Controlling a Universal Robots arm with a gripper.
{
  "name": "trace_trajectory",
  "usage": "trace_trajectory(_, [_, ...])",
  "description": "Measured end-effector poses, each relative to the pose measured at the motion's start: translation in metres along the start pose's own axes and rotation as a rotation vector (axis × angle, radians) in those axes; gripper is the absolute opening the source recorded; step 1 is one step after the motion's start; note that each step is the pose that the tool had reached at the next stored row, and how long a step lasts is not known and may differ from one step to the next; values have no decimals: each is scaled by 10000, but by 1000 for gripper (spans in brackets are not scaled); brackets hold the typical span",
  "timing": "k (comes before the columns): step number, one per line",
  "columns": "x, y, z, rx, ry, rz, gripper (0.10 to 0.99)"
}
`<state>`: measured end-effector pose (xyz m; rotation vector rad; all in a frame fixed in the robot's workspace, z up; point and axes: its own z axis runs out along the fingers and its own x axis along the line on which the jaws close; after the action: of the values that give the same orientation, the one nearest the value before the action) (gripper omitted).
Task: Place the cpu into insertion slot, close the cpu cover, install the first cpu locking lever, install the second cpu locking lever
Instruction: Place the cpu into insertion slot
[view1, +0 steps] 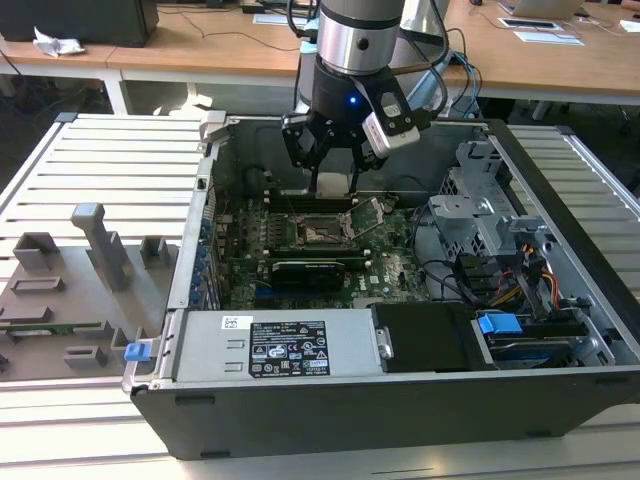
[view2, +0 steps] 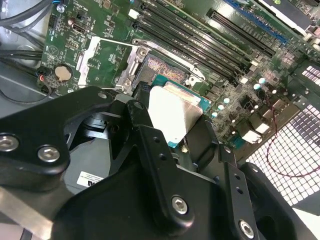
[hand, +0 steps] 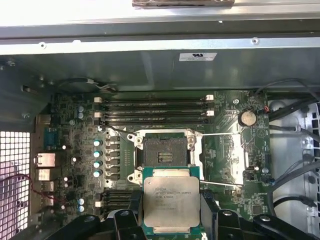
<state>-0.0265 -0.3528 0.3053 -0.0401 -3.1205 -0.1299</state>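
1. Your gripper (view1: 334, 185) hangs inside the open case (view1: 560, 200). In the exterior view it sits at 12 o'clock of the slot (view1: 322, 232).
2. Its jaws are clamped on the cpu (hand: 171, 202). In both wrist views you can see a black finger (view2: 150, 145) against each of two opposite edges, with the pale metal top facing the cameras.
3. The cpu is not seated. It is held clear of the board (hand: 75, 150), just beside the slot, whose dark recess is bare with its contact field showing.
4. The cover (view2: 89, 56) is swung open and lies back from the slot on its hinge side. In the exterior view you find it at 2 o'clock of the slot.
5. In the first wrist view one thin lever (hand: 220, 134) runs along one edge of the cover, and another (hand: 222, 184) runs along the opposite edge.
6. The memory slots (hand: 155, 112) lie side by side in banks on two opposite sides of the slot.
7. In the exterior view a black card (view1: 310, 270) sits at 6 o'clock of the slot.
8. A coin cell (hand: 246, 117) sits near the cover's corner.
9. Grey fixtures (view1: 95, 250) stand on the slatted table (view1: 110, 150) at 9 o'clock of the case in the exterior view.
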Motion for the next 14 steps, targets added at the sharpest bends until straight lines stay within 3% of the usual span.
trace_trajectory(14, [-2,16,122,6,0,0,541])
